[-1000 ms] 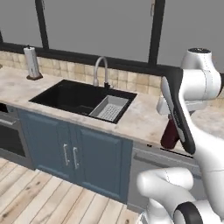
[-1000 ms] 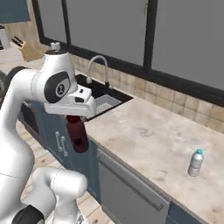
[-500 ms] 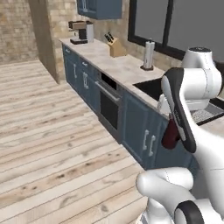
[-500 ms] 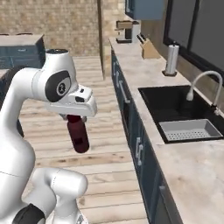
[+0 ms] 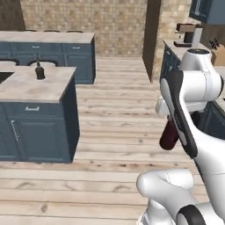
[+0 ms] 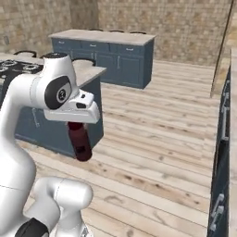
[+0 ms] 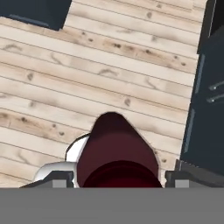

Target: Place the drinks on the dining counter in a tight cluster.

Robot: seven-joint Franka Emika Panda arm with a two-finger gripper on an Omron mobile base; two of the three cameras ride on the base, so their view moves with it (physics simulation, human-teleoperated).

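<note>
Hand view: the gripper [image 7: 117, 181] is clamped on the dark-red bottle [image 7: 116, 155], whose body hangs below the fingers over the plank floor [image 7: 109, 65]; the finger tips are barely visible at either side of the bottle. In the right base view the same bottle [image 6: 80, 141] hangs upright beneath the white hand, in the air above the floor [image 6: 157, 152], well apart from any counter. The left base view shows it [image 5: 168, 135] partly hidden behind the forearm.

Surface and room: the dining counter [image 5: 35, 85], a beige marble-look top on a dark blue base, stands at the left of the left base view, well apart from the gripper. On it, near the far edge, stands the squat black bottle [image 5: 40, 71] with a thin neck. In the right base view the island top [image 6: 85, 69] lies behind the arm, with the black cooktop [image 6: 18, 68] set in it at the far left.

Surroundings: a second blue-based counter [image 6: 104, 37] stands against the brick wall [image 6: 162, 16]. Dark blue cabinets [image 6: 222, 152] line the right edge. At the upper right of the left base view sits what may be a coffee machine [image 5: 188, 34]; it is too small to be sure.
</note>
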